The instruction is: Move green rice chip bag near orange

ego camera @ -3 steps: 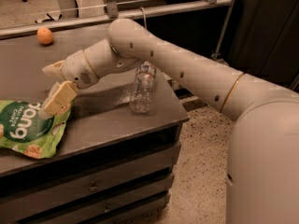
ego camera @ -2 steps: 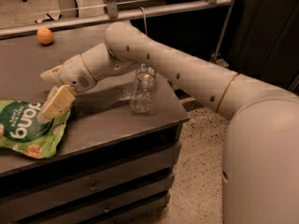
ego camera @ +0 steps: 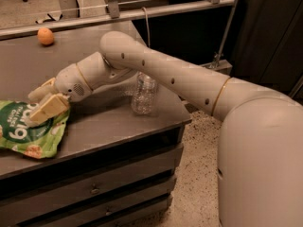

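The green rice chip bag (ego camera: 24,132) lies flat at the front left of the grey table (ego camera: 109,126), partly cut off by the left edge of the view. The orange (ego camera: 46,36) sits at the table's far left, well behind the bag. My gripper (ego camera: 41,100) is low over the bag's upper right edge. Its tan fingers (ego camera: 49,109) are spread apart, one above the other, and hold nothing. The arm reaches in from the right across the table.
A clear plastic water bottle (ego camera: 143,93) stands near the table's right edge, partly behind my arm. Drawers (ego camera: 94,188) run under the tabletop. A metal rail (ego camera: 142,11) crosses behind the table. The robot's white body (ego camera: 260,164) fills the right.
The arm has shifted left, bringing the gripper further over the bag's edge. The bag, orange and bottle have not moved.
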Controlling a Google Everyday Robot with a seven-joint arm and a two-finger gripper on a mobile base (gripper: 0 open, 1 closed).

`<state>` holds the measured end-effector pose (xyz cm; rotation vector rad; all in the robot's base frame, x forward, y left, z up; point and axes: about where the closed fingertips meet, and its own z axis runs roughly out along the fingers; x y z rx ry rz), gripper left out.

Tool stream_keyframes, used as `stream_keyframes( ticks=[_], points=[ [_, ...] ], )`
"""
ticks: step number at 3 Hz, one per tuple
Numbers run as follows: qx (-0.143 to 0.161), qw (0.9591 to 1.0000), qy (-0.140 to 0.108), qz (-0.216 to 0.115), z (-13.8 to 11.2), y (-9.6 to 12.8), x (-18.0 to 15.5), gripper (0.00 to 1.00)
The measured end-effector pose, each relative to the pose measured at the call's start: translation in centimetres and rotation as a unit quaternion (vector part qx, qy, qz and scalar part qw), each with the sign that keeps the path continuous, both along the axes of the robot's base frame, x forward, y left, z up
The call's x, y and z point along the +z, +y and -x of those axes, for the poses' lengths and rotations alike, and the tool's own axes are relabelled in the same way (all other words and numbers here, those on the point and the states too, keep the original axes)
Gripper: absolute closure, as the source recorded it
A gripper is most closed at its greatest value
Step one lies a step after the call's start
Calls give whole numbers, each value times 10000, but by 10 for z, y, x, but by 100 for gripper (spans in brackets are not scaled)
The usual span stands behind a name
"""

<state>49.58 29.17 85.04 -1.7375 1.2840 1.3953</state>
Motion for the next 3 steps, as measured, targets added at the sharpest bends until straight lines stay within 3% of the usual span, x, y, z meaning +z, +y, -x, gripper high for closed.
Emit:
stream_keyframes(
  ticks=[2,3],
  points=[
    [-241,9997,-3,26,-2,-8,2,80],
    [-501,9985,-222,20,-16,-20,15,100]
  ],
)
